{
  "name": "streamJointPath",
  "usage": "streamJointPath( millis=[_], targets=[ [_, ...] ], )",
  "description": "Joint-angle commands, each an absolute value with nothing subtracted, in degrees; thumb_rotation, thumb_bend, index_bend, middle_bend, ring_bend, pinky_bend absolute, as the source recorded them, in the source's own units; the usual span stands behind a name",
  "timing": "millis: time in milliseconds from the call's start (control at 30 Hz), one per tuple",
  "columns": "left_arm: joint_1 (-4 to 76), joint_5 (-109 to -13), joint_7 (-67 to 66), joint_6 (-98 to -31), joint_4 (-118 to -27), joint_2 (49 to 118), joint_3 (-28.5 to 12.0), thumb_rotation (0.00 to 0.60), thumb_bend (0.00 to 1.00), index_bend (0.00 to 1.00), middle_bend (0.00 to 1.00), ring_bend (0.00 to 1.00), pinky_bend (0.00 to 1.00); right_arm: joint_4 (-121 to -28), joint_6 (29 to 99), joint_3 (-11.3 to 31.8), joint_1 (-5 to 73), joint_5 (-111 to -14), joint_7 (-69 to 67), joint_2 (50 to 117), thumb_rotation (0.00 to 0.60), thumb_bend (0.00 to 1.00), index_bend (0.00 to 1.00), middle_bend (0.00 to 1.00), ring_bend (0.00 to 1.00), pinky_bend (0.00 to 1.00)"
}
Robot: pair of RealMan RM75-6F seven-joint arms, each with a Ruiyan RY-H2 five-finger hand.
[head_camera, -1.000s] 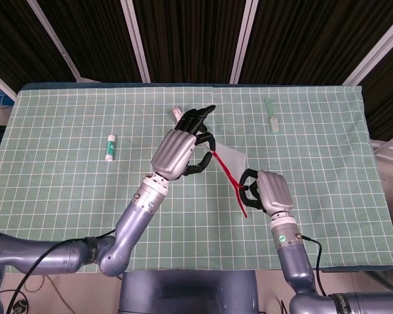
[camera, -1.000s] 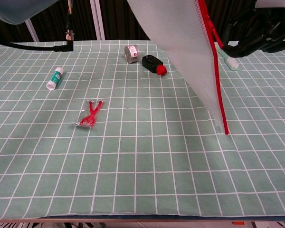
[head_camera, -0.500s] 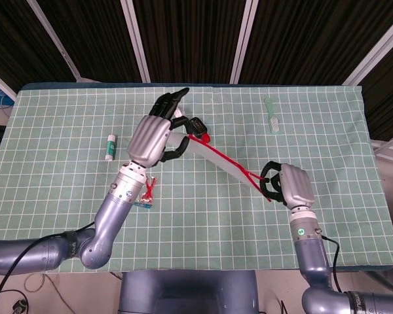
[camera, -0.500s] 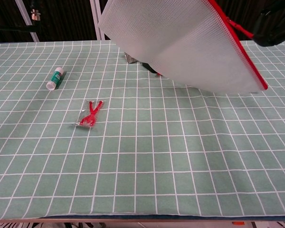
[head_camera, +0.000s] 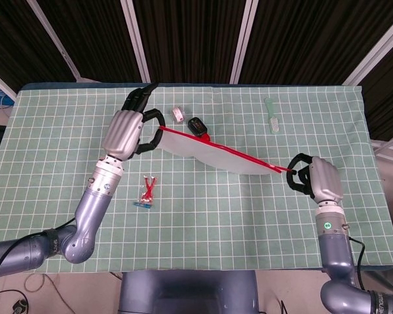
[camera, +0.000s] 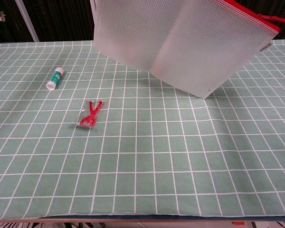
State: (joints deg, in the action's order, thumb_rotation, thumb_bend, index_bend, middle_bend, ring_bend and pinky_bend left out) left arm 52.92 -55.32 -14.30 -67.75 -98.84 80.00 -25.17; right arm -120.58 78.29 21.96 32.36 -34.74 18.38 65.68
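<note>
A white mesh pouch (head_camera: pixel 216 157) with a red zipper edge hangs stretched above the green checked table (head_camera: pixel 65 196). My left hand (head_camera: pixel 128 131) grips the zipper's left end. At the right end, my right hand (head_camera: pixel 316 178) pinches the zipper's tip. In the chest view the pouch (camera: pixel 180 42) fills the upper middle, and neither hand shows there. Just behind the pouch lie a black item with a red cap (head_camera: pixel 198 125) and a small tape roll (head_camera: pixel 177 114).
A white and green glue stick (head_camera: pixel 110 147) (camera: pixel 54 78) lies at the left. A small red packet (head_camera: pixel 146 191) (camera: pixel 89 115) lies below my left hand. At the back right lies a pale green toothbrush (head_camera: pixel 271 115).
My hands have drawn apart, the left going left and back, the right going right. The pouch has swung from hanging on edge to a wide stretched span.
</note>
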Motion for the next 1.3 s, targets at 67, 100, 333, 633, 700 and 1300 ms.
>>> streamJointPath(
  millis=[67, 100, 333, 633, 700, 1300],
  targets=[
    [52.54, -55.13, -13.91, -67.69, -98.42, 79.74, -25.01, 0.600, 0.46, 0.56, 0.01, 0.00, 0.00, -120.28, 77.80, 22.46, 31.97, -34.42, 17.54, 64.80, 0.600, 0.58, 0.67, 1.00, 1.00, 1.00],
    [52.48, -55.06, -13.87, -67.65, -98.32, 79.69, -24.99, 0.600, 0.46, 0.56, 0.01, 0.00, 0.00, -120.24, 77.76, 22.54, 31.91, -34.38, 17.39, 64.66, 0.600, 0.58, 0.67, 1.00, 1.00, 1.00],
    [52.09, -54.77, -13.60, -67.46, -97.82, 79.61, -24.74, 0.600, 0.46, 0.56, 0.01, 0.00, 0.00, -120.15, 77.65, 22.75, 31.53, -34.18, 16.69, 64.03, 0.600, 0.58, 0.67, 1.00, 1.00, 1.00],
    [51.74, -54.63, -13.65, -67.39, -97.51, 79.57, -24.48, 0.600, 0.46, 0.55, 0.01, 0.00, 0.00, -120.00, 77.87, 23.06, 31.20, -34.29, 15.94, 63.62, 0.600, 0.58, 0.67, 1.00, 1.00, 1.00],
    [51.66, -54.59, -13.66, -67.39, -97.43, 79.59, -24.41, 0.600, 0.46, 0.55, 0.01, 0.00, 0.00, -119.90, 77.93, 23.13, 31.12, -34.28, 15.79, 63.54, 0.600, 0.58, 0.67, 1.00, 1.00, 1.00],
    [49.49, -53.86, -14.01, -66.51, -99.03, 77.35, -22.59, 0.600, 0.15, 0.27, 0.00, 0.00, 0.00, -119.42, 76.83, 22.19, 30.32, -36.58, 14.78, 62.81, 0.600, 0.26, 0.09, 0.33, 0.37, 0.44]
  ],
)
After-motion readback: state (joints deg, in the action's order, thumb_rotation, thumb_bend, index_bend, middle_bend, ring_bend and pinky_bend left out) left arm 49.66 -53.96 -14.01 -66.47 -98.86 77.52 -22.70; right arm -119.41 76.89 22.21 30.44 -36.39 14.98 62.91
